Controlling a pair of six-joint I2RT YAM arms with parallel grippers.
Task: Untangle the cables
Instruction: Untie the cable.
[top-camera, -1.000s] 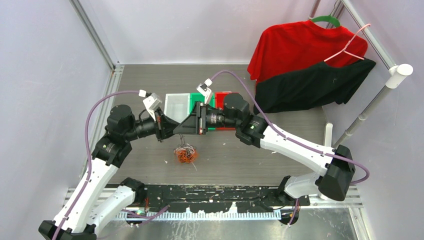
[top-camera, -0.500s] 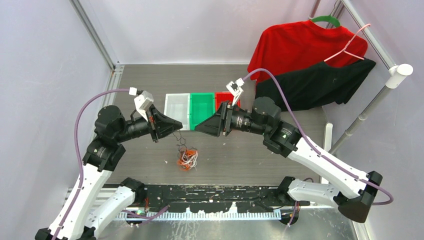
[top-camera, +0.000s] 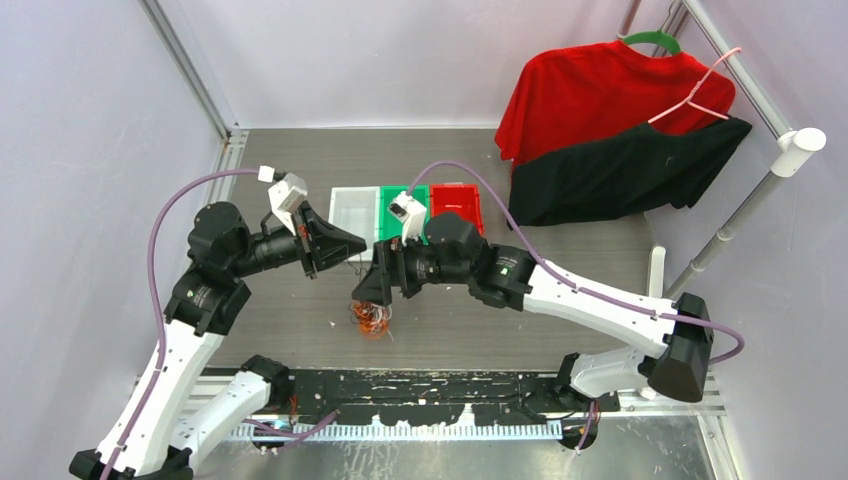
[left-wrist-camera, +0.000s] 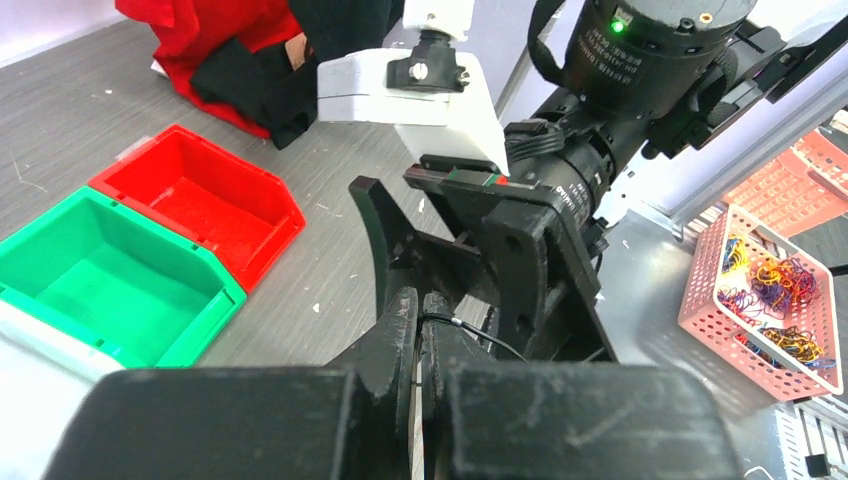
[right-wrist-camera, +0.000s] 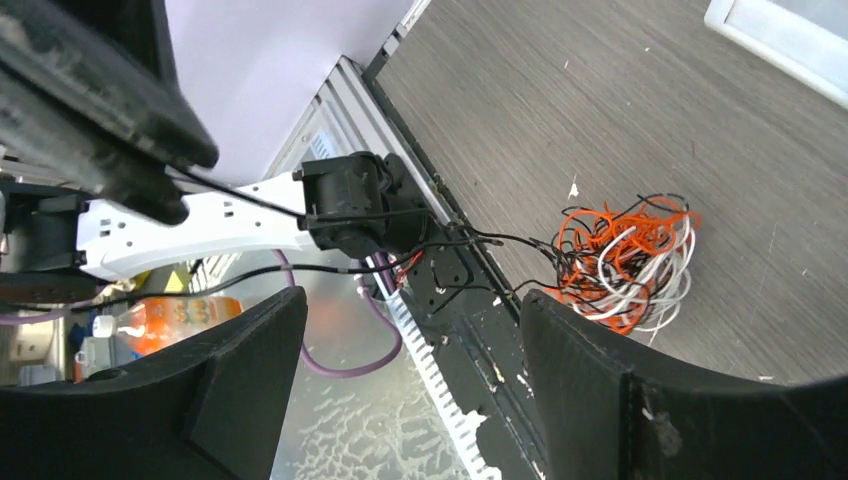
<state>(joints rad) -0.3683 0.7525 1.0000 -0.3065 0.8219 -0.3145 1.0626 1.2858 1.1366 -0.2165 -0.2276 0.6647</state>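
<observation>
Cables (top-camera: 373, 318): one small knot of orange, white and black strands. It lies on the table (top-camera: 560, 300) close to the near edge, about mid-width, on the near side of the bins. In the top view your right gripper partly covers it.

Left gripper (left-wrist-camera: 420, 305): fingers pressed together on a single black cable (left-wrist-camera: 490, 338), pinched at the very tips. The gripper hangs above the table, left of the knot and higher than it. In the right wrist view, thin black strands run almost straight from the knot toward the left gripper's dark fingers at top left.

Right gripper (right-wrist-camera: 410, 320): fingers (right-wrist-camera: 650, 400) wide apart, nothing between them. It points mostly level, to the left and a little downward. The knot shows through the gap, nearer the right-hand finger. You cannot tell whether it touches any strand.

The two grippers sit near each other, tips roughly facing.

Bins: white bin (top-camera: 352, 212), green bin (top-camera: 397, 205) and red bin (top-camera: 460, 203) stand side by side in a row at mid-table, beyond the grippers.

A red shirt (top-camera: 600, 95) and a black shirt (top-camera: 630, 170) hang on hangers at the far right corner.

A pink basket (left-wrist-camera: 705, 300) of coloured loops shows only in the left wrist view, past your right arm.
</observation>
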